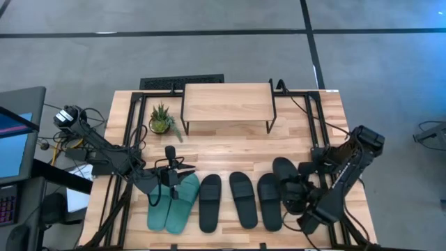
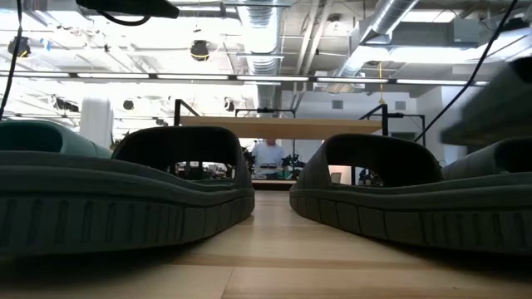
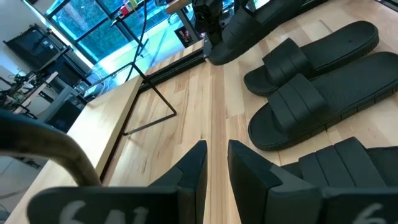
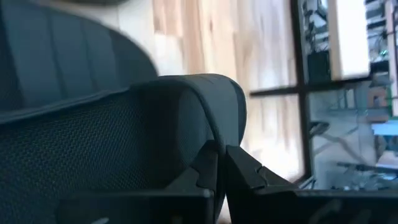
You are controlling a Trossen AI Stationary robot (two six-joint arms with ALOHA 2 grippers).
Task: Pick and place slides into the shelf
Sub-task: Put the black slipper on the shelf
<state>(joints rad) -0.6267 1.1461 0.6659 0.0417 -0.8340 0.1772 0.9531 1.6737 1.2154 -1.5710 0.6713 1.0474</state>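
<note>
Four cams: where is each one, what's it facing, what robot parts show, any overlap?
High: overhead, straight down; both arms, six slide sandals, low wooden-topped shelf.
Low: tabletop level, between two matte black slides towards the shelf; part of left gripper visible at top left.
Left wrist: past narrowly parted left gripper at black slides.
Right wrist: right gripper shut on black slide.
Shared: high and low both show the shelf.

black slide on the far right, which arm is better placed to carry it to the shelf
Right. The right hand is already at that black slide, seemingly gripping its strap. The left hand hovers over the teal slides.
</note>
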